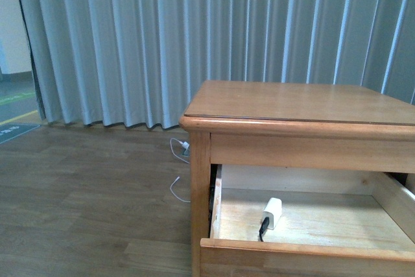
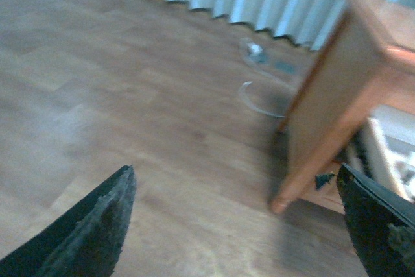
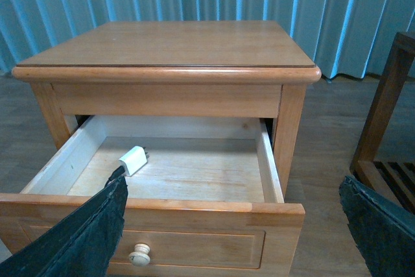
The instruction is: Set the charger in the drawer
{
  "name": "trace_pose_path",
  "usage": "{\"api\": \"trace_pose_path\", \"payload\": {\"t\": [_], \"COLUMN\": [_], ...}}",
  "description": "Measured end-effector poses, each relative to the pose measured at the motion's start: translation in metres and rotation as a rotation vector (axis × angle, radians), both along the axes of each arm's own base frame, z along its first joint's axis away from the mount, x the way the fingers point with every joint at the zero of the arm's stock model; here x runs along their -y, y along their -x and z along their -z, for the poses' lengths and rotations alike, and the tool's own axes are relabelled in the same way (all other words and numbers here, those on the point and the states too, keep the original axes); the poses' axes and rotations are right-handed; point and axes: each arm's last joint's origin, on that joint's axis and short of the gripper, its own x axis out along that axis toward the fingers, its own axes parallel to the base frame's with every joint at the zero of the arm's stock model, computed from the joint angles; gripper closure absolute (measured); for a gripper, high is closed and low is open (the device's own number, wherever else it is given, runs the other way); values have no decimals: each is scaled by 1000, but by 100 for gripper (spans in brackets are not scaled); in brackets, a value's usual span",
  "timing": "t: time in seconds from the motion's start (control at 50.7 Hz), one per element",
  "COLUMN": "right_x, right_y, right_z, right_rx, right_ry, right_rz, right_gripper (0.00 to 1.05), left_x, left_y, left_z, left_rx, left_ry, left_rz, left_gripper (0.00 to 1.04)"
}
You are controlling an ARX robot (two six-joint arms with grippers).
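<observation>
The white charger [image 1: 272, 212] lies on the light wood floor inside the open drawer [image 1: 305, 249], its black cable trailing toward the drawer front. In the right wrist view the charger [image 3: 134, 159] sits at one side of the drawer [image 3: 194, 209], and the round pale knob [image 3: 138, 254] shows on the panel front. My right gripper [image 3: 233, 238] is open and empty, held in front of and above the drawer front. My left gripper [image 2: 237, 225] is open and empty over the wooden floor beside the nightstand [image 2: 337, 95]. Neither arm shows in the front view.
The nightstand top [image 1: 298, 103] is bare. A thin white cable [image 1: 178, 150] lies on the floor by the grey curtain [image 1: 194, 37]. A wooden frame [image 3: 386, 128] stands to the side of the nightstand in the right wrist view.
</observation>
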Motion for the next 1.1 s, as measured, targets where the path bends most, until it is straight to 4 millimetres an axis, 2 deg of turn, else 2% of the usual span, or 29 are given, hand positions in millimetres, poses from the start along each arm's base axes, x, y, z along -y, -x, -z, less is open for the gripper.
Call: {"api": "trace_pose_path", "payload": {"t": [0.059, 0.197, 0.296, 0.335, 0.473, 1.104], "right_x": [0, 0, 0, 0, 0, 0], "right_y": [0, 0, 0, 0, 0, 0], "right_z": [0, 0, 0, 0, 0, 0], "right_rx": [0, 0, 0, 0, 0, -1], "right_ry": [0, 0, 1, 1, 1, 1], "right_rz": [0, 0, 0, 0, 0, 0], "right_gripper": [8, 8, 8, 8, 8, 8], "left_x": [-2, -8, -15, -15, -15, -15], "left_y": [1, 11, 12, 12, 12, 13], "left_z": [3, 6, 8, 9, 16, 19], "left_rx": [74, 98, 101, 102, 104, 105], "left_ry": [-63, -172, -200, -207, -213, -220], "left_rz": [116, 209, 155, 165, 164, 165], "left_gripper": [23, 47, 66, 77, 101, 100]}}
